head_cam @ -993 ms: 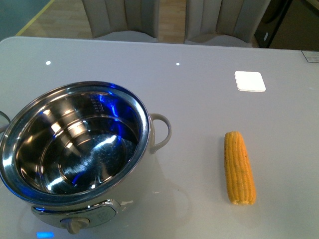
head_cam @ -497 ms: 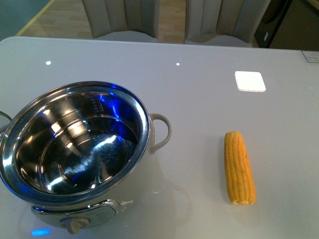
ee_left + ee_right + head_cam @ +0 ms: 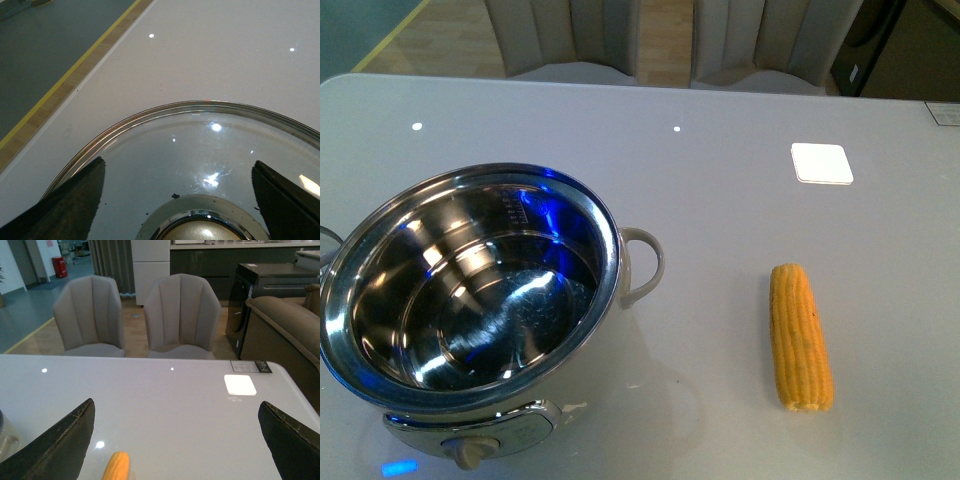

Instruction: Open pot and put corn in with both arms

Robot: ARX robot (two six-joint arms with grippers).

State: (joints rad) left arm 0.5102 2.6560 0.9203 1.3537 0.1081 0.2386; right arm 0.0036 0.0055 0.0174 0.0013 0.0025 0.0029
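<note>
The pot (image 3: 612, 240) stands open at the table's near left, its mirror-like inside bare, with one pale handle (image 3: 644, 263) on its right. To its right lies the yellow corn (image 3: 800, 337), lengthwise towards me. Neither arm shows in the front view. In the left wrist view my left gripper (image 3: 180, 200) is open, its fingers (image 3: 75, 200) spread above the glass lid (image 3: 200, 145), which lies flat on the table, and the lid's metal knob (image 3: 200, 231) sits between them. My right gripper (image 3: 175, 445) hangs open over the table, with the corn's tip (image 3: 116, 466) below it and to one side.
A white square pad (image 3: 821, 163) lies on the table behind the corn. Two beige chairs (image 3: 570, 40) stand at the far edge. The table's edge (image 3: 75, 92) and floor run close by the lid. A sofa (image 3: 290, 320) stands beyond the table's far corner.
</note>
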